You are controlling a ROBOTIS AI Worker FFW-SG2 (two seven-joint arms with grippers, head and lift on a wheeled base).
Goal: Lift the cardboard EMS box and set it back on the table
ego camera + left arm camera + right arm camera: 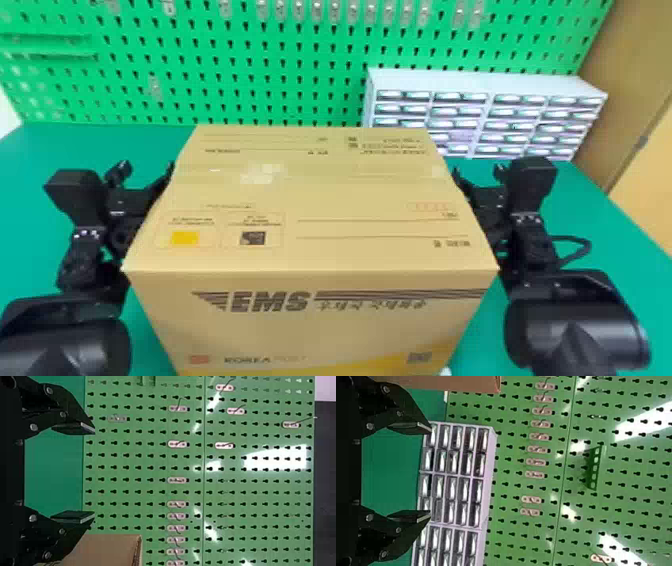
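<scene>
The cardboard EMS box (pixel 310 200) stands between the two arms in the head view, its printed top and front face showing. Against its left side is my left gripper (pixel 162 175), and against its right side my right gripper (pixel 462 177), both partly hidden by the box or arms. In the left wrist view the left gripper (pixel 94 473) has its fingers wide apart with nothing between them; a box edge (pixel 107 550) lies beside one finger. The right gripper (pixel 430 473) is likewise open and holds nothing, with the box (pixel 455 382) beside it in the right wrist view.
A white drawer cabinet (pixel 490 115) stands behind the box at the right, on the green table (pixel 40 150). A green pegboard (pixel 210 65) with hooks rises at the back. A wooden panel (pixel 645 150) is at the right edge.
</scene>
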